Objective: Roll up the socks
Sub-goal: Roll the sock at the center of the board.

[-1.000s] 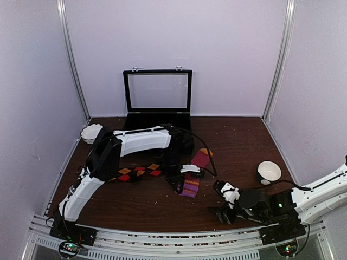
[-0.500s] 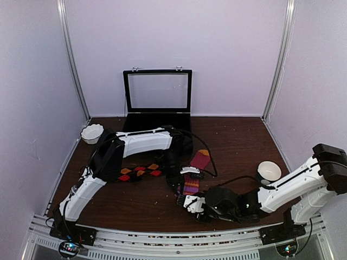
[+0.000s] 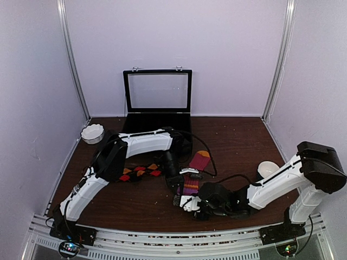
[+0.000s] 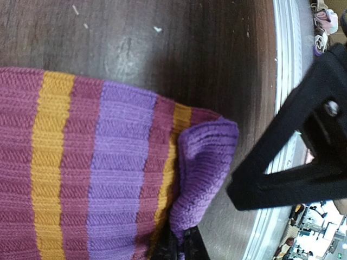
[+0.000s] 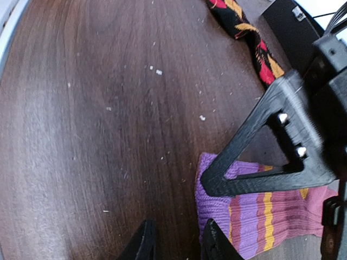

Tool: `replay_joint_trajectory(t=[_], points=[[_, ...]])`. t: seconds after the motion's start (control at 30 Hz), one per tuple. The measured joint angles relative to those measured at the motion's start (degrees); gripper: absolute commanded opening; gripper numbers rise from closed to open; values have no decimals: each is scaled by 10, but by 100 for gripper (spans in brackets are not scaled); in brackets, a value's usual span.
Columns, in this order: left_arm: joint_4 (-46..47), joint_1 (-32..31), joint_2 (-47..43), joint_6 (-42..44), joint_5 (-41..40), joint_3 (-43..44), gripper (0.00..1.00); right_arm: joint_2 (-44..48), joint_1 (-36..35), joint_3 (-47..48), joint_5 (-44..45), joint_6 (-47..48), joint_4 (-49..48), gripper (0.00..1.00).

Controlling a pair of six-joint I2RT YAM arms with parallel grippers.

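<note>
Left gripper [image 3: 177,187] points down near the middle of the table [image 3: 238,135] in the top view, on the near end of the magenta striped sock [image 3: 199,160]. Whether its jaws are clamped I cannot tell. The right gripper [image 3: 180,200] lies low just at 6 o'clock of it. The black argyle sock [image 3: 140,172] stretches toward 9 o'clock, partly under the left arm.

From the left wrist, the striped sock fills the 9 o'clock half, its purple cuff [image 4: 206,162] folded up. A black triangular finger [image 4: 293,157] is just beside the cuff at 3 o'clock; whose it is I cannot tell.

From the right wrist, the right gripper's fingertips [image 5: 143,244] stand apart at 6 o'clock, one over bare wood, the other at the cuff's edge. The argyle sock lies at 1 o'clock.
</note>
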State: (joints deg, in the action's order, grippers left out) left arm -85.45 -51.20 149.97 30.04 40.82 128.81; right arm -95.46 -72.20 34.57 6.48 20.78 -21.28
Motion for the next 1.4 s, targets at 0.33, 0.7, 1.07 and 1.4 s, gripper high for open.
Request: replay_joint_trajectory(t=[0.33, 0.7, 1.07, 1.4], points=[[-14, 0, 9, 0, 1, 15, 0, -37, 16, 15, 0, 9, -17, 28], [-19, 0, 12, 0, 0, 21, 0, -31, 19, 15, 0, 19, -6, 31], [-19, 0, 13, 0, -1, 21, 0, -31, 37, 15, 0, 13, -6, 29], [-19, 1, 13, 0, -1, 21, 0, -31, 55, 5, -12, -23, -13, 13]])
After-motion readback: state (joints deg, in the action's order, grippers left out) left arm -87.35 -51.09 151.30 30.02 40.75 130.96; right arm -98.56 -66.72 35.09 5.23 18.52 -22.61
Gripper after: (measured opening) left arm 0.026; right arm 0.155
